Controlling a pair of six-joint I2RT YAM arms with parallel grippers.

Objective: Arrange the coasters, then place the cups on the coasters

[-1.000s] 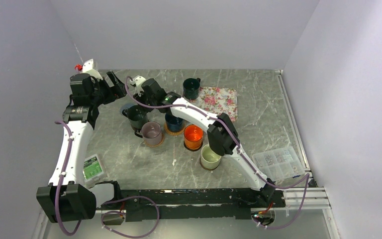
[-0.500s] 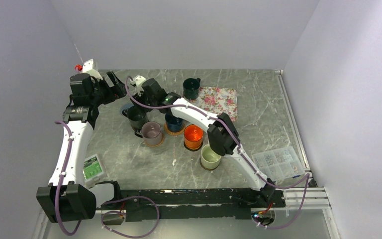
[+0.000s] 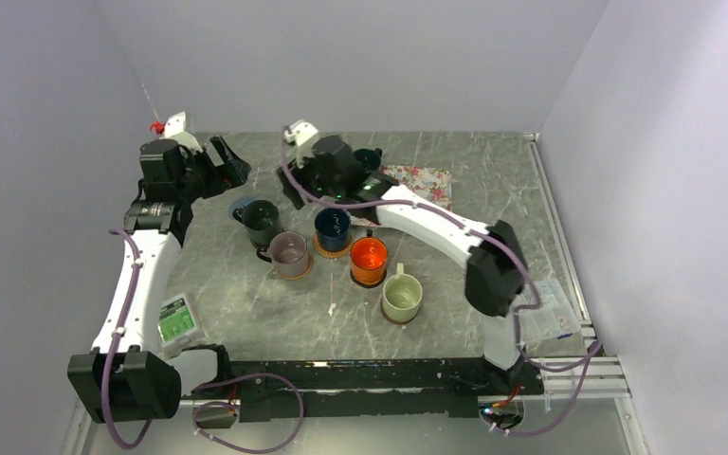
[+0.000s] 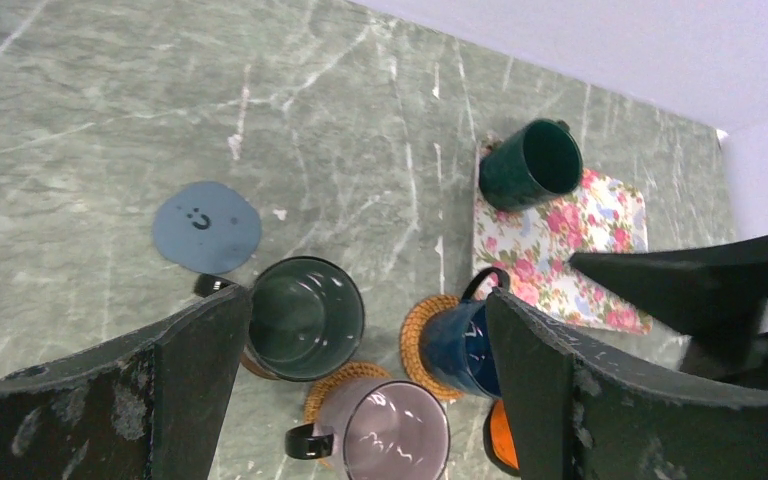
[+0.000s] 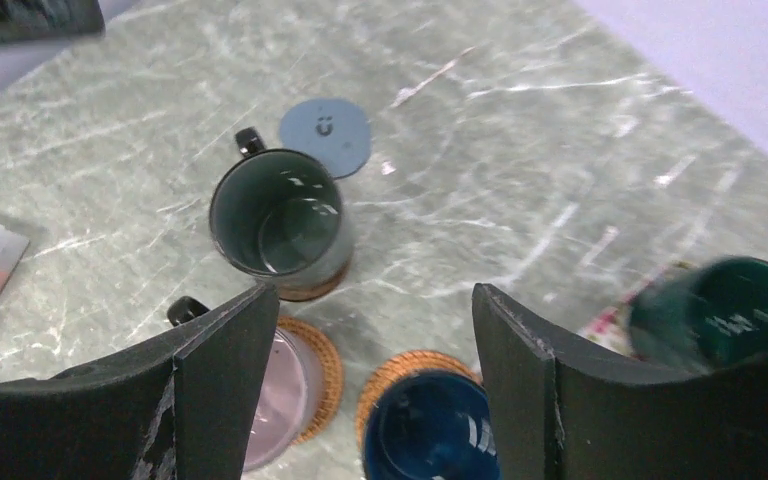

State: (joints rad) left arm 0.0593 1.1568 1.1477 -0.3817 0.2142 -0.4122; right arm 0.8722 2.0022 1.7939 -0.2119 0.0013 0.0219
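My right gripper (image 3: 292, 186) (image 5: 372, 292) hangs open and empty above the cups. Below it the dark grey cup (image 5: 278, 222) (image 3: 261, 221) stands on a dark brown coaster (image 5: 312, 288). The mauve cup (image 5: 278, 400) and the navy cup (image 5: 428, 432) each sit on a tan woven coaster (image 5: 408, 372). The orange cup (image 3: 369, 258) and the cream cup (image 3: 402, 297) stand further forward. A bare grey-blue coaster (image 4: 206, 226) lies beside the dark grey cup. The dark green cup (image 4: 532, 163) rests on the floral mat (image 4: 600, 230). My left gripper (image 3: 227, 161) (image 4: 365, 300) is open, high at the back left.
A white and green box (image 3: 177, 319) lies near the left arm's forearm. A clear compartment box (image 3: 542, 308) sits at the right edge, behind the right arm's elbow. Walls close in on the table at the left, back and right.
My right gripper has opened, risen and pulled back from the dark grey cup, which stays on its coaster. Its elbow swung right, uncovering the cream cup's handle. The left arm barely moved.
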